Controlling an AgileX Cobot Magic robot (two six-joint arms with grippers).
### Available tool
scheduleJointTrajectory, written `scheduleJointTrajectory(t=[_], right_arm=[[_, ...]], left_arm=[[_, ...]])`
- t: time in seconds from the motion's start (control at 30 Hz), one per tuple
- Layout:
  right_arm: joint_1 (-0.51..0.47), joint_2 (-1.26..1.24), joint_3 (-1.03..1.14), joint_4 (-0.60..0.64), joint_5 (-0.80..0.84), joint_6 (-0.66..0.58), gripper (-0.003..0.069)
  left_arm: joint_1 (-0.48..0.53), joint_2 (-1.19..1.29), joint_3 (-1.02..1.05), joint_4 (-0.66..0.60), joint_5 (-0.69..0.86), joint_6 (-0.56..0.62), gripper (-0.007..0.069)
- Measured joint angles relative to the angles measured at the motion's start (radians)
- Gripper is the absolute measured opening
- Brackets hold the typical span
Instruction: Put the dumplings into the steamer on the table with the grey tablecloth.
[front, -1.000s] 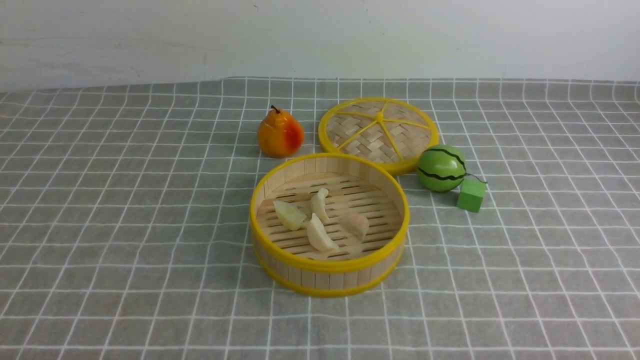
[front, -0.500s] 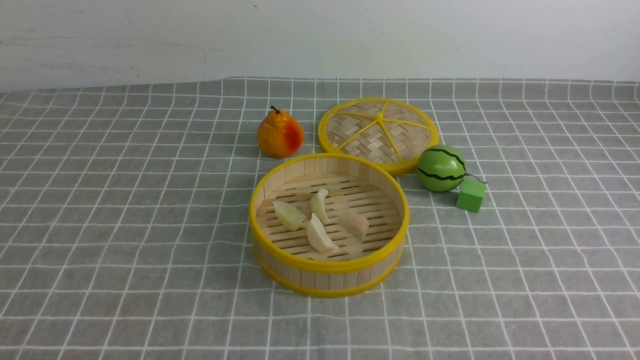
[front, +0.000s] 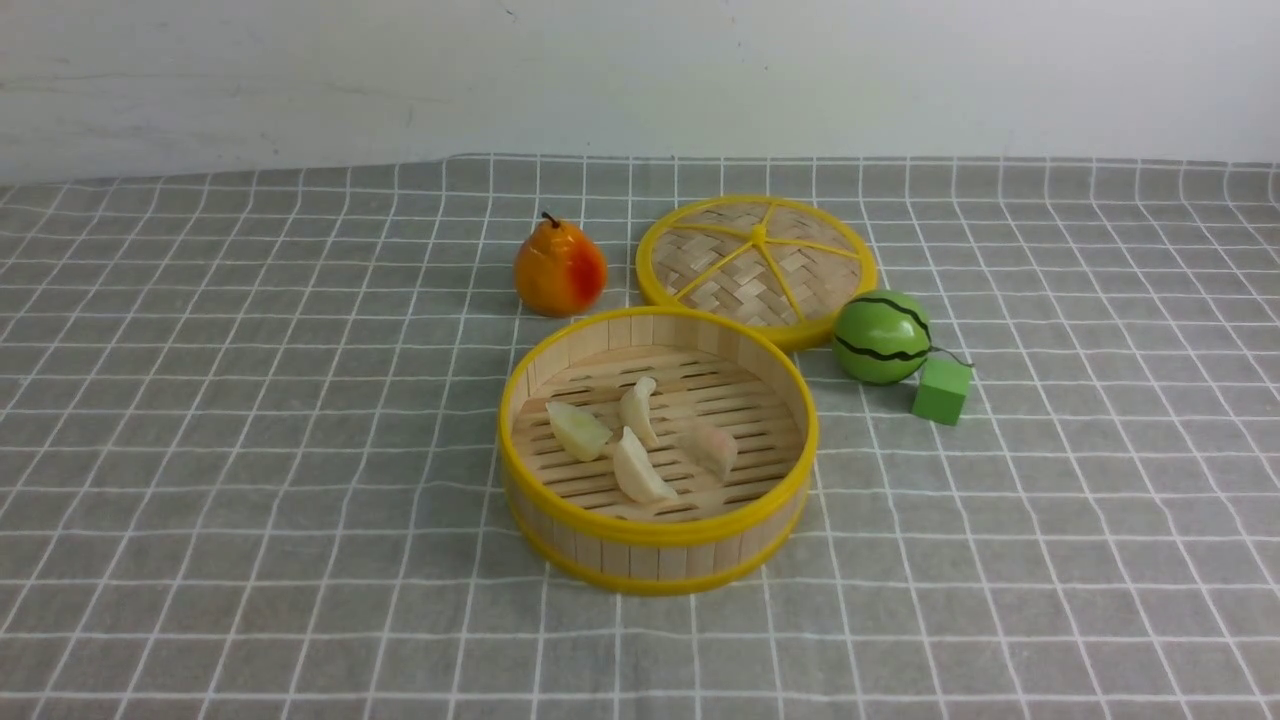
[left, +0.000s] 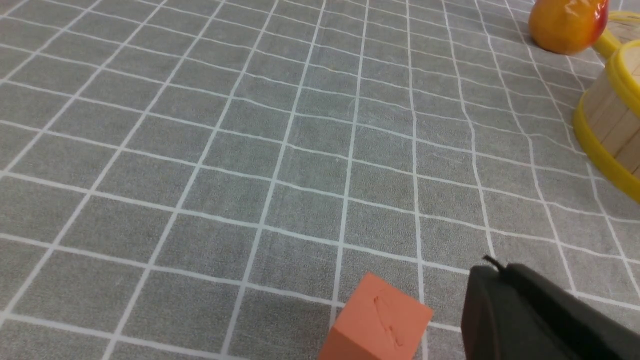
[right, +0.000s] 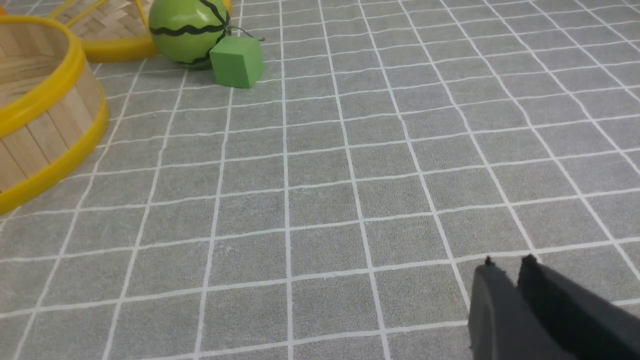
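— Since all four dumplings (front: 640, 440) already lie on the slatted floor of the steamer (front: 657, 553) on the grey tablecloth (front: 250, 450), what could still go wrong?

— I'd say mostly a stray arm. The left gripper (left: 492, 267) hangs closed and empty just beside an orange cube (left: 376, 320); a careless sweep could knock it.

— And the right gripper (right: 507, 264)?

— Its fingers stand nearly together, holding nothing, well apart from the steamer. A swing towards the basket could bump its wall and jostle the dumplings.
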Motion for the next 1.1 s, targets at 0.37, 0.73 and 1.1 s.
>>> scheduleJointTrajectory(t=[0.37, 0.73, 1.1], right_arm=[[0.0, 0.0, 0.0, 0.0, 0.0, 0.002, 0.0088], [0.0, 0.0, 0.0, 0.0, 0.0, 0.002, 0.0104], [0.0, 0.0, 0.0, 0.0, 0.0, 0.002, 0.0115]], left_arm=[[0.0, 0.0, 0.0, -0.006, 0.0, 0.0, -0.0006], [0.0, 0.0, 0.0, 0.0, 0.0, 0.0, 0.0004], [0.0, 0.0, 0.0, -0.006, 0.0, 0.0, 0.0013]])
